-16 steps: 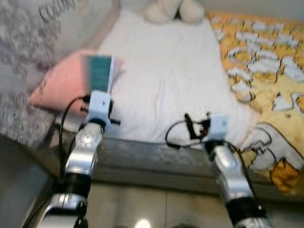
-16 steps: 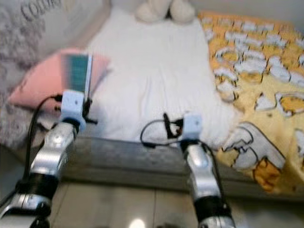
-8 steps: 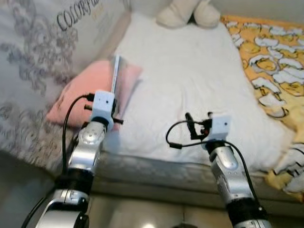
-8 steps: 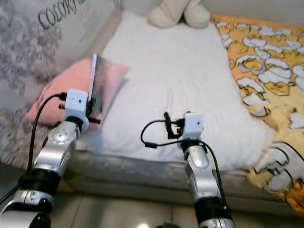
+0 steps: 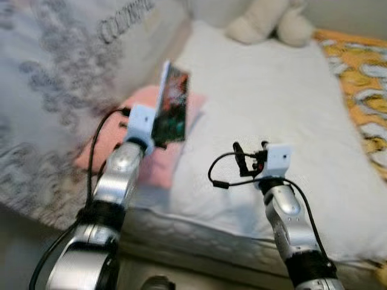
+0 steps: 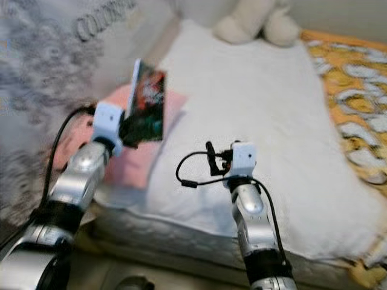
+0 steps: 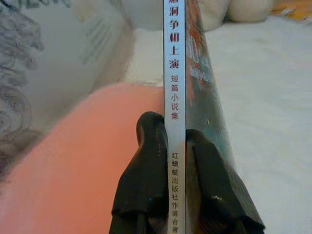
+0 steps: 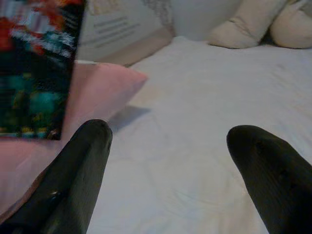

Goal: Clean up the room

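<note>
One thin paperback book with a dark, colourful cover. One flat pink pillow. One cream plush toy. One yellow patterned blanket. One white-sheeted bed. Two silver arms, each with one black two-fingered claw.

Ahead of us the white duvet lies bare; the pink pillow at left and plush toy beyond hem it in.

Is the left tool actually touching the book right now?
Touching. In the left wrist view both fingers of the left tool press against the book at its spine, one on each side, with no gap.
</note>
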Tool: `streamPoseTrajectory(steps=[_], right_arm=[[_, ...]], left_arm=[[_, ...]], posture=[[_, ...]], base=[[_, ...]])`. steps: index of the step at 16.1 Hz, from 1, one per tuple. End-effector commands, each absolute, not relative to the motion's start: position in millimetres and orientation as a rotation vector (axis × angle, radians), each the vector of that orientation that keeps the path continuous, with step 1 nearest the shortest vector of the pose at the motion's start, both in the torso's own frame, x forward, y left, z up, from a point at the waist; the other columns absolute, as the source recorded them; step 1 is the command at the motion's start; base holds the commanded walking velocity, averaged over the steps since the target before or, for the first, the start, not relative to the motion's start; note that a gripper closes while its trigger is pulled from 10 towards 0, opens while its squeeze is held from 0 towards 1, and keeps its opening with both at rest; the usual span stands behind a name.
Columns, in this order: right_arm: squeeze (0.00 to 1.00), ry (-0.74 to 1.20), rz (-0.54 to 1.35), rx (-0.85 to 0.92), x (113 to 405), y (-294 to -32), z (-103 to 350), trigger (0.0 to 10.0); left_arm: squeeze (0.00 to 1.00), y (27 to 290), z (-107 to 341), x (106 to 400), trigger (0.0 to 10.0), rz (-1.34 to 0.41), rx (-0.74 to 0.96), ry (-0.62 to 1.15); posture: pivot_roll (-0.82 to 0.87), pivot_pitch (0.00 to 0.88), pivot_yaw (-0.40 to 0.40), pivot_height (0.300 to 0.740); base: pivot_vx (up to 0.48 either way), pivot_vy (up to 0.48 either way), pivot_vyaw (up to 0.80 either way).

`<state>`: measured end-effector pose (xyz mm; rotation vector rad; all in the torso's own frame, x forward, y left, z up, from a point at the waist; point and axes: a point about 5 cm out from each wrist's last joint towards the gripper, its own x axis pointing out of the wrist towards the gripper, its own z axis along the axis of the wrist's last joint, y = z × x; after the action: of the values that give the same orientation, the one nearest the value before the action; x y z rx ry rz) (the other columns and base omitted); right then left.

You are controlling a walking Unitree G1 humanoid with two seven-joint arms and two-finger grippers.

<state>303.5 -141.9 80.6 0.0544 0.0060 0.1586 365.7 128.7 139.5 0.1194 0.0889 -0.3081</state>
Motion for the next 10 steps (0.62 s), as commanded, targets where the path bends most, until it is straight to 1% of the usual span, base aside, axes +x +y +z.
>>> streamPoseTrajectory(steps=[1,3,4,5,6,7,8,10], right_arm=[[0.16,0.013,0.151,0.046,303.6,-145.3,79.9,10.0],[0.15,0.011,0.157,0.046,302.9,-143.5,80.7,10.0],[0.15,0.012,0.159,0.045,302.1,-143.4,80.4,10.0],[0.16,0.016,0.16,0.043,300.6,-143.9,79.4,10.0],[0.15,0.02,0.16,0.042,299.2,-144.5,78.4,10.0],[0.16,0.022,0.158,0.043,297.8,-144.6,77.8,10.0],[0.15,0.027,0.155,0.045,295.4,-145.0,76.6,10.0],[0.16,0.037,0.16,0.041,287.8,-145.4,75.2,10.0]], left_arm=[[0.0,103.5,152.5,371.8,10.0,-0.449,0.024,0.104],[0.0,83.9,160.7,374.1,10.0,-0.599,-0.098,0.15],[0.0,71.8,164.4,372.6,10.0,-0.707,-0.153,0.183],[0.0,60.4,166.8,370.5,10.0,-0.81,-0.26,0.24],[0.0,54.6,166.5,369.9,10.0,-0.861,-0.35,0.286],[0.0,53.2,163.4,371.2,10.0,-0.866,-0.421,0.325],[0.0,60.7,145.1,373.7,10.0,-0.79,-0.46,0.404],[0.0,70.6,116.4,368.1,10.0,-0.72,-0.444,0.518]], posture=[[0.05,0.0,-0.011,0.74],[0.05,0.0,-0.015,0.74],[0.04,0.0,-0.015,0.74],[0.04,0.0,-0.014,0.74],[0.03,0.0,-0.013,0.74],[0.03,0.0,-0.012,0.74],[0.03,0.0,-0.012,0.74],[0.01,0.0,-0.02,0.74]], base=[[0.0,0.0,0.0],[0.0,0.0,0.0],[0.0,0.0,0.0],[0.0,0.0,0.0],[0.0,0.0,0.0],[0.0,0.0,0.0],[0.0,0.0,0.0],[0.0,0.0,0.0]])
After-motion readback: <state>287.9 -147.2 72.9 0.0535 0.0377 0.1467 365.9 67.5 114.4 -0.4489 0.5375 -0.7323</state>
